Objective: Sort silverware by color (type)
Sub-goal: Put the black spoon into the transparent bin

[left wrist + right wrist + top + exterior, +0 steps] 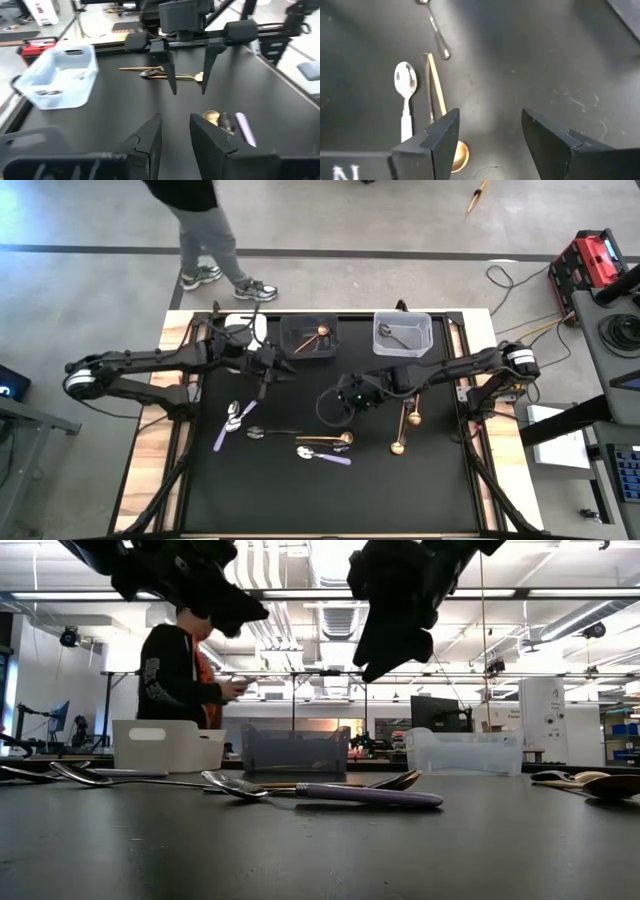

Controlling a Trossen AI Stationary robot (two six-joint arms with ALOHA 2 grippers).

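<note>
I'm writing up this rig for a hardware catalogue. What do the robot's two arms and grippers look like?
Both arms are dark, slim, jointed links with white caps at their outer ends. A black cable loops beside the right gripper, where small green lights glow. The left gripper has two dark, wedge-shaped, tapering fingers; the right's match.

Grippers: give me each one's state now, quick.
Left gripper: open, holding nothing, above the mat.
Right gripper: open, empty, over the gold spoon.

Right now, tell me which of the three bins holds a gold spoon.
The dark middle bin: a gold spoon lies inside it. The clear bin holds a grey utensil, and the white bin is mostly hidden by the left arm.
</note>
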